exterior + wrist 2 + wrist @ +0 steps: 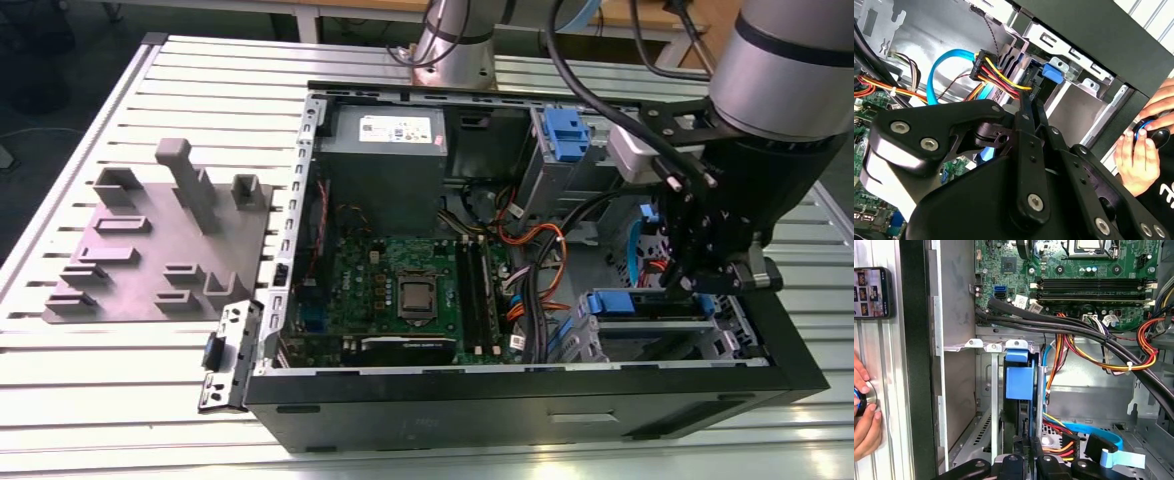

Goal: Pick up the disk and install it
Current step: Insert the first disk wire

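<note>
Disk [1018, 382] stands edgewise in the drive cage [650, 320], at 4 o'clock within the computer case [534, 395]; gripper [707, 290] above, nearly shut.

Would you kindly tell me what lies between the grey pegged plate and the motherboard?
In the exterior view, the computer case's upright wall separates plate and motherboard.

In the exterior view, the pincer [705, 285] is hemmed inside the open computer case [534, 395], with orange and black cables [534, 250] crowding it at 9 o'clock and the drive cage [654, 320] just below at 6 o'clock. Open counter [120, 400] is left outside the case at 9 o'clock, interrupted by the grey pegged plate [154, 245]. A person's hand [1144, 155] is seen just outside the case wall in the second wrist view.
</note>
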Controlling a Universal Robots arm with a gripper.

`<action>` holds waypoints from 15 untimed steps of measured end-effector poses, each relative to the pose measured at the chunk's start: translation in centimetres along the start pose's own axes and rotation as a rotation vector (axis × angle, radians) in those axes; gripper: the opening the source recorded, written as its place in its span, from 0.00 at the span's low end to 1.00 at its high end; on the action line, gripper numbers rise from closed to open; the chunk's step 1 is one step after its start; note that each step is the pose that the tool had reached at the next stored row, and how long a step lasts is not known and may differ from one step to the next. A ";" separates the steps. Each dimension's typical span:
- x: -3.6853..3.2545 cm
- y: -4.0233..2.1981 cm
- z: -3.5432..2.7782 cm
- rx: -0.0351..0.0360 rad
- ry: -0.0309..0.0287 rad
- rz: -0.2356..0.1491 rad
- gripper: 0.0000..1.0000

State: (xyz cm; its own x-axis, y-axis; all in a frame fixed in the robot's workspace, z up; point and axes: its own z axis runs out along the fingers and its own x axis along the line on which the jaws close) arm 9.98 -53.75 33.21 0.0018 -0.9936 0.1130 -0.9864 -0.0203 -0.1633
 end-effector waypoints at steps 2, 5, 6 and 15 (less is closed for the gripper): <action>-0.01 -0.03 0.02 -0.0005 0.0009 0.004 0.16; -0.02 -0.06 0.06 -0.0012 0.0018 0.010 0.16; -0.03 -0.06 0.08 -0.0014 0.0021 0.012 0.16; -0.05 -0.06 0.22 -0.0034 0.0046 0.030 0.16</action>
State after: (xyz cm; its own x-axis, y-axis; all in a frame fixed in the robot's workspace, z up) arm 10.07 -53.73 32.99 -0.0282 -0.9932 0.1126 -0.9865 0.0095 -0.1633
